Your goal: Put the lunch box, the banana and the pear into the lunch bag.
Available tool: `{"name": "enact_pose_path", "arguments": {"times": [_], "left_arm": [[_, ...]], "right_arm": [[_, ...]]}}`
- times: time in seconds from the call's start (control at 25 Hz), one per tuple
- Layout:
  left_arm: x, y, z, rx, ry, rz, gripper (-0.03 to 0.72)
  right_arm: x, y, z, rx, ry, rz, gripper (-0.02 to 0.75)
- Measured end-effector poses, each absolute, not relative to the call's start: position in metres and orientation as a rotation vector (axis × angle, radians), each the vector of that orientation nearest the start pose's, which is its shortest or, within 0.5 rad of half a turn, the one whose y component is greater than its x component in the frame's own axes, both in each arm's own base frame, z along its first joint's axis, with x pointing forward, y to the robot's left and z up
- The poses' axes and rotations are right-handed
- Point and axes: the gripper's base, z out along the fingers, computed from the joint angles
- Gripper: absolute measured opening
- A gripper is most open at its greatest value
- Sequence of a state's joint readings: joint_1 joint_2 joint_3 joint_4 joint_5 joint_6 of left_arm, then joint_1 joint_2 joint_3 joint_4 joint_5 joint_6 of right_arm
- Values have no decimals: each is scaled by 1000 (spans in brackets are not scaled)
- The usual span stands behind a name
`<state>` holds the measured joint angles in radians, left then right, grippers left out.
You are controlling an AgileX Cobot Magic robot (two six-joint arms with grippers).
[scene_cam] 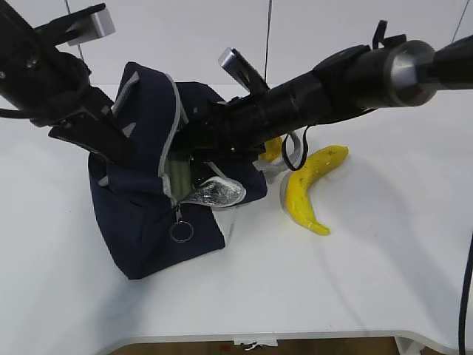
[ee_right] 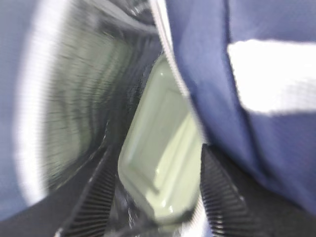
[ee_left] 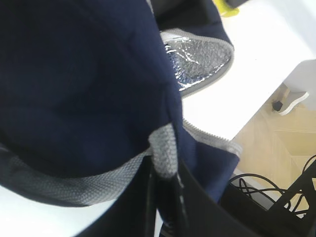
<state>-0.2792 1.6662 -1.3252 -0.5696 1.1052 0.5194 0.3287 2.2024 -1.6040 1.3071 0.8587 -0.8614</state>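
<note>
Sage-green lunch box (ee_right: 160, 158) sits inside the lunch bag (scene_cam: 140, 222) between the right gripper's (ee_right: 158, 192) parted fingers, left gripper (ee_left: 165, 197) pinching the rim; banana (scene_cam: 310, 188) waits outside, pear mostly hidden.

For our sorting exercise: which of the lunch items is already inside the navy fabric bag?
The flat sage-green lidded lunch box; the long curved yellow banana lies outside on the white table.

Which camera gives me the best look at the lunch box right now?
The right wrist view: the lunch box fills the middle, its pale green lid seen between the end effector's fingers inside the lunch bag. The exterior view shows only a green sliver in the bag's opening. The left wrist view shows none of it.
</note>
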Motion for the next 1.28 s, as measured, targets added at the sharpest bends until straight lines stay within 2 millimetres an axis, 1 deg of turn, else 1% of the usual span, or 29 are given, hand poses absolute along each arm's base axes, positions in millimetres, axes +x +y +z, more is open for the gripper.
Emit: {"name": "enact_pose_path", "arguments": {"times": [0.12, 0.28, 0.64, 0.8, 0.92, 1.12, 1.28], "left_arm": [[311, -135, 282, 812, 2663, -722, 12], [311, -135, 282, 812, 2663, -722, 12], [311, -135, 282, 814, 2664, -720, 12], [311, -135, 282, 815, 2665, -721, 12], [311, -135, 282, 815, 2665, -721, 12], [308, -135, 282, 833, 2685, -736, 12], [307, -134, 281, 845, 2693, -721, 12]], "right_arm": [[426, 202, 188, -454, 2359, 1311, 424], [429, 192, 209, -514, 2361, 1274, 424], [419, 189, 256, -642, 2427, 1257, 424], [416, 183, 273, -681, 2511, 1152, 425], [419, 179, 285, -658, 2557, 1054, 425], [425, 173, 301, -539, 2608, 939, 426], [424, 166, 309, -426, 2659, 847, 427]]}}
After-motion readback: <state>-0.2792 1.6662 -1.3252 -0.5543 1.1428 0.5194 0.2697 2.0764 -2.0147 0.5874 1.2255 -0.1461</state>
